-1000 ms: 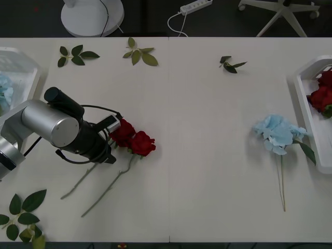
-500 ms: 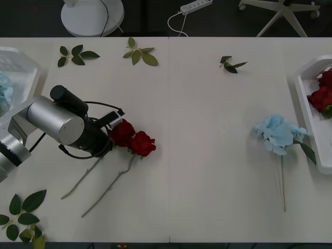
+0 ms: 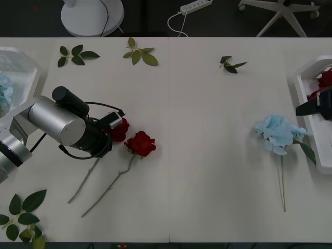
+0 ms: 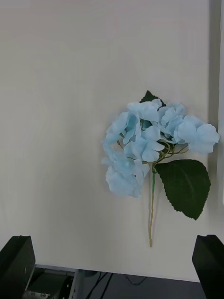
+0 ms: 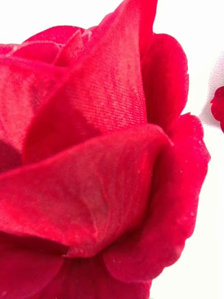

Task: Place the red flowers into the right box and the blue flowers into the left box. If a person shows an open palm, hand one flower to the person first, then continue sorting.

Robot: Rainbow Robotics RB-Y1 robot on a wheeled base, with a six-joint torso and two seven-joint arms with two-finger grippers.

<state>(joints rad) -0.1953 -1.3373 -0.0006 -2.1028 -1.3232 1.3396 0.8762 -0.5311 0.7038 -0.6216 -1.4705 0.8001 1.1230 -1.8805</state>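
Two red flowers lie left of centre: one point(image 3: 141, 143) lies free on the table, and my left gripper point(image 3: 115, 126) is shut on the bloom of the other point(image 3: 119, 130), whose petals point(image 5: 102, 154) sit right against the left wrist camera. A blue flower point(image 3: 277, 133) lies at the right, next to the right box point(image 3: 305, 78), which holds red flowers point(image 3: 326, 79). My right gripper point(image 3: 311, 108) hovers over that box, open, with the blue flower point(image 4: 149, 149) ahead of its fingers point(image 4: 16, 264). At the far left, the left box point(image 3: 28, 65) holds a blue flower point(image 3: 4, 88).
Loose green leaf sprigs lie along the far side point(image 3: 77, 54) point(image 3: 139, 54) point(image 3: 231, 64) and at the near left corner point(image 3: 23, 212). The table's far edge runs behind them, with a power strip point(image 3: 196, 6) on the floor.
The gripped rose has slid left, away from the other rose, and its stem shifted with it. My right gripper has come into view over the right box.
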